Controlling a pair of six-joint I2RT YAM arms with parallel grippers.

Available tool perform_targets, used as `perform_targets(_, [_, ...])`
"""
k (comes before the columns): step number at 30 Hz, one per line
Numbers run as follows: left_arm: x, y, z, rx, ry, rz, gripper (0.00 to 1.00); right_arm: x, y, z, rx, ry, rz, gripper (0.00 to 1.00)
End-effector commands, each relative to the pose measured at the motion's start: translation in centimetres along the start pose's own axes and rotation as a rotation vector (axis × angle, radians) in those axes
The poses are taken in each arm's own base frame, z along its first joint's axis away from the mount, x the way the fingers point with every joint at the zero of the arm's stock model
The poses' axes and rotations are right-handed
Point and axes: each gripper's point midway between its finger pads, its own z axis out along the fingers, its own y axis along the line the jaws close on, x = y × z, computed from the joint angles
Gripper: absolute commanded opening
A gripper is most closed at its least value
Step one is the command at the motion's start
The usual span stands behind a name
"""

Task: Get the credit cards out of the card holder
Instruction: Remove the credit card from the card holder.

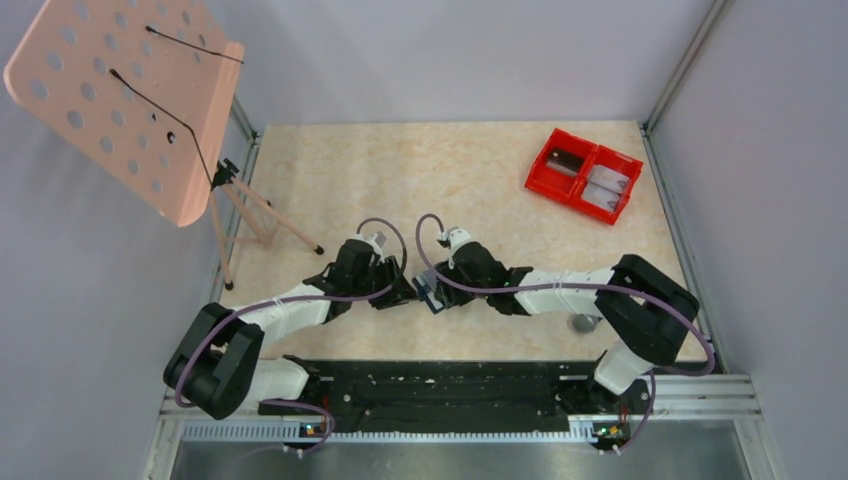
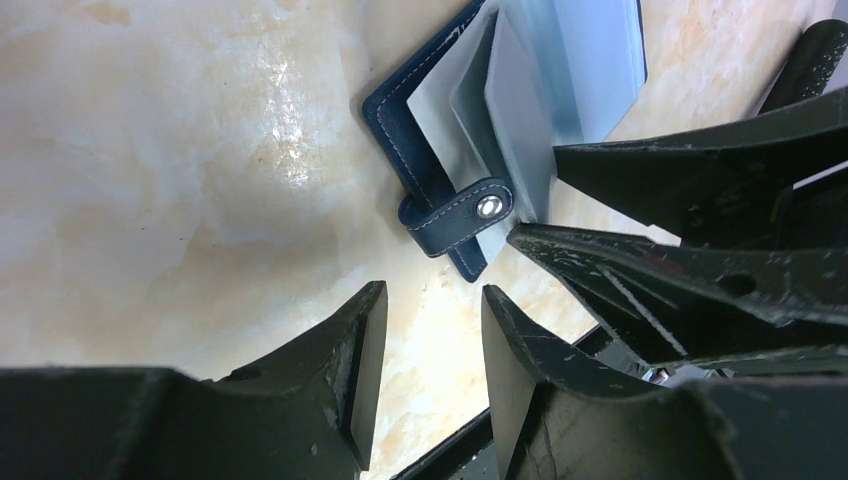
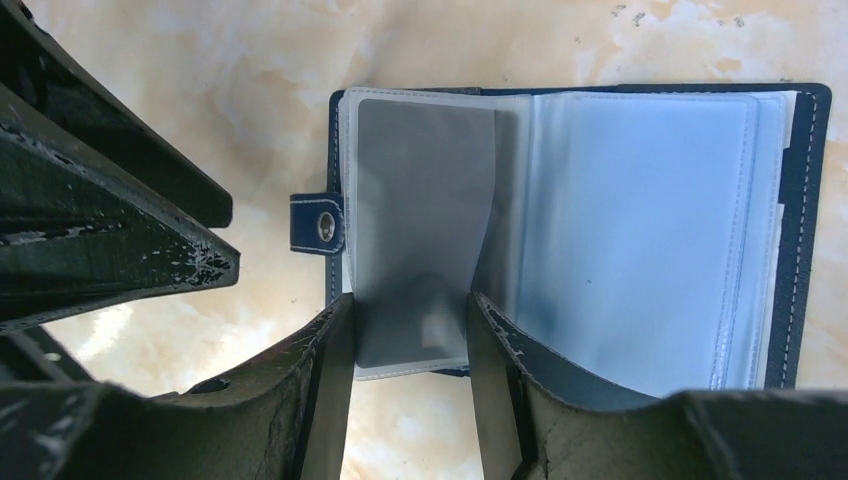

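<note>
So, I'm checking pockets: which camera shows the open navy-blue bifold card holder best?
The right wrist view: the navy-blue bifold card holder lies spread, its clear pockets facing the camera. The left wrist view catches one corner at a slant, with the snap strap and fanned leaves. The top view shows just a tiny blue sliver.

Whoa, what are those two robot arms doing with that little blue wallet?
They are working on the small navy-blue bifold card holder, which lies open on the marble-patterned table. The right end effector has its fingers on either side of a pale grey flat card in a clear pocket. I can't tell if it pinches it yet. The left end effector hovers open beside the holder's snap strap, holding nothing.
</note>
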Motion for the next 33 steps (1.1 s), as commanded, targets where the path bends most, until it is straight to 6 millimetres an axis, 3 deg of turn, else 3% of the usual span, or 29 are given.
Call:
perform_targets(1, [-0.5,-0.4,-0.2,0.015,-0.024,0.028,0.45,0.1,0.6,-0.7,-0.111,0.016,0.134,0.42])
perform_targets(11, [-1.5,-1.3,-0.2,0.022,-0.033,0.041,0.44,-0.1,-0.3,-1.1,-0.2,0.002,0.281,0.42])
perform_targets(18, [-4.5,-3.2,0.2,0.015,-0.083,0.059,0.4,-0.1,-0.4,-1.3,-0.24,-0.006,0.325,0.42])
perform_targets(25, [-6.6,-3.1,1.7,-0.052,-0.078,0.048,0.26,0.0,-0.6,-1.5,-0.252,-0.01,0.338,0.42])
perform_targets(33, [-6.8,-2.7,3.3,-0.081,-0.033,0.035,0.15,-0.3,-0.5,-1.6,-0.266,-0.021,0.343,0.42])
